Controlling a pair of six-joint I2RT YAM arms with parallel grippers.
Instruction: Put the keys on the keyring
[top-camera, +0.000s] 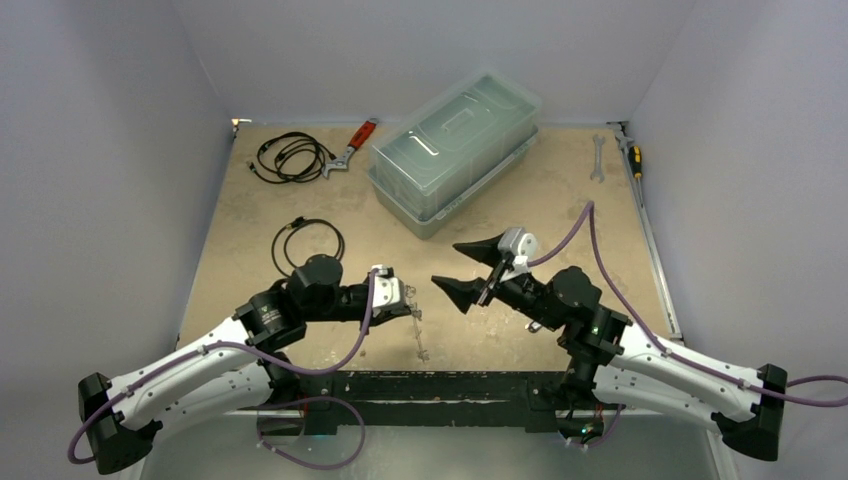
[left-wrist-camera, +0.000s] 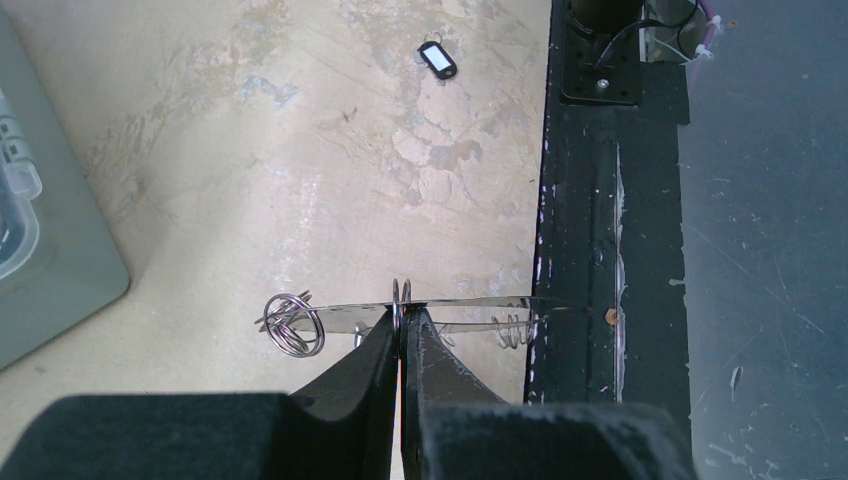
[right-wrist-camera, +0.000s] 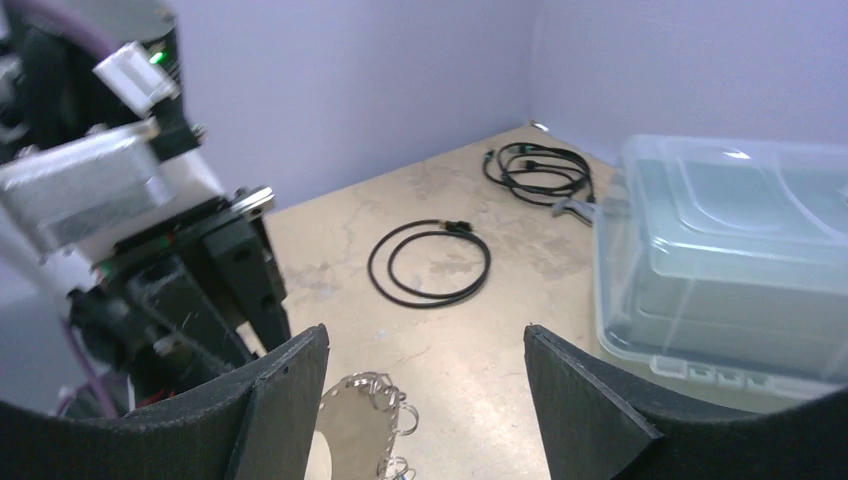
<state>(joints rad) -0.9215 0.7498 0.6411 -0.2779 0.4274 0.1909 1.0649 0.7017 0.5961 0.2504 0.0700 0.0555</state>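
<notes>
**L wrist view:** L gripper (left-wrist-camera: 401, 325) is clamped tight on the hoop (left-wrist-camera: 345, 312); fingers meet on its rim. The hoop is seen edge-on, off the table (left-wrist-camera: 250, 150), running 9 to 3 o'clock across the fingertips. Small rings hang at its 9 o'clock end and a wire coil toward 3 o'clock. A key w/ dark tag (left-wrist-camera: 437, 60) lies flat on the table at 12 o'clock from the grip, well apart from the hoop and not on it. The box (left-wrist-camera: 40, 250) is at 9 o'clock and the black rail (left-wrist-camera: 610, 250) at 3 o'clock. No blue-tag key can be made out.

**R wrist view:** R gripper (right-wrist-camera: 425, 335) has jaws spread wide and holds nothing. The hoop w/ its small rings shows low in the gap at approx. 6 o'clock, touching neither finger. The L gripper is at 9 o'clock. A cable loop (right-wrist-camera: 430, 262) lies at 12 o'clock, a second cable (right-wrist-camera: 535, 165) beyond it, and the box at 3 o'clock.

**Top view:** The grippers face each other near the table's 6 o'clock edge, apart, w/ the R one at 3 o'clock of the L. The hoop is barely visible below the L fingertips. A red-handled wrench (top-camera: 352, 148) lies at 11 o'clock and a plain wrench (top-camera: 597, 157) at 1 o'clock.
</notes>
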